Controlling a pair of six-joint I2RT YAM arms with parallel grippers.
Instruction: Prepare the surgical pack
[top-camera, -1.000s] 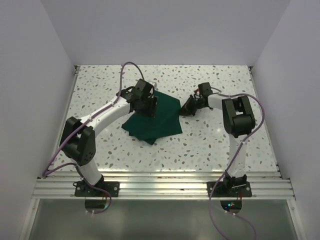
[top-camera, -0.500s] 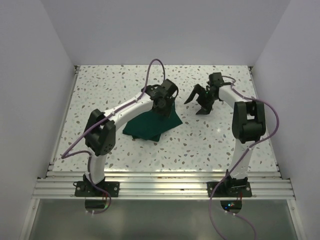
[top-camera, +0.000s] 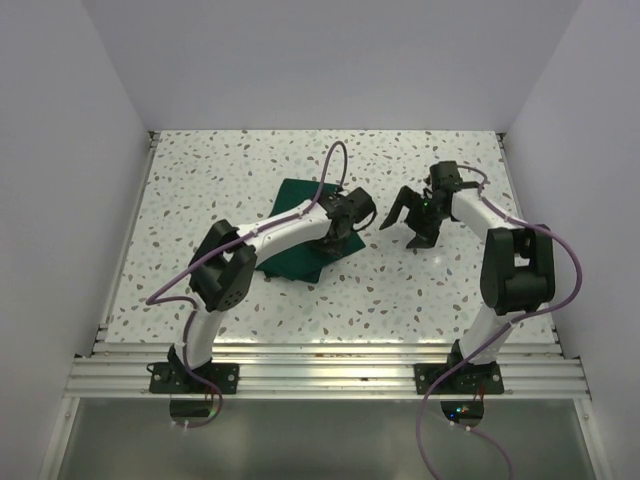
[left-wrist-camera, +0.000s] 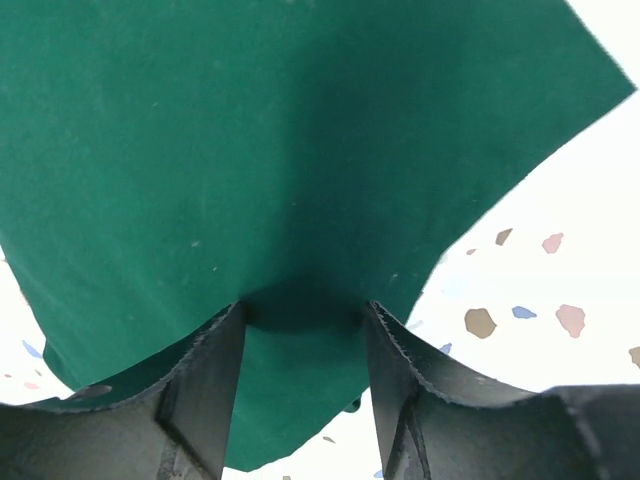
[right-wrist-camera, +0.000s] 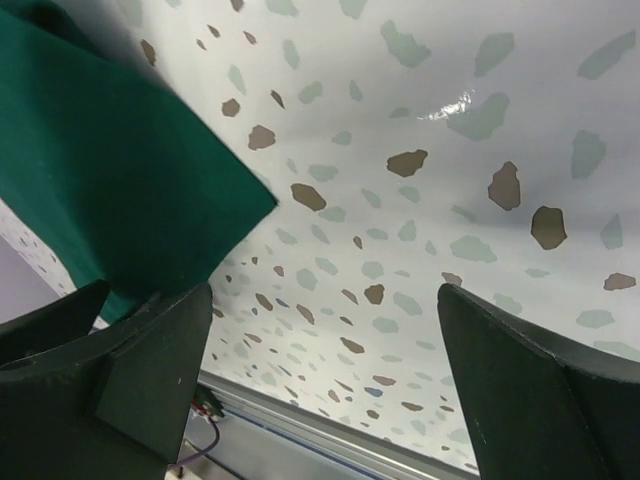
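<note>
The surgical pack shows only as its dark green cloth drape (top-camera: 290, 255), a folded bundle lying left of the table's middle. My left gripper (top-camera: 352, 222) sits at the drape's right edge. In the left wrist view the drape (left-wrist-camera: 300, 130) fills the upper frame, and it lies smooth beneath the jaws of the left gripper (left-wrist-camera: 305, 310), which is partly open. My right gripper (top-camera: 403, 228) hovers just right of the drape, wide open. In the right wrist view nothing lies between the jaws of the right gripper (right-wrist-camera: 322, 300), and a drape corner (right-wrist-camera: 100, 170) lies at the upper left.
The speckled white table (top-camera: 200, 180) is boxed in by white walls at the left, back and right. An aluminium rail (top-camera: 320, 375) runs along the near edge. Purple cables loop above both arms.
My left gripper has shifted slightly right over the drape. My right gripper has opened and drawn back to the right.
</note>
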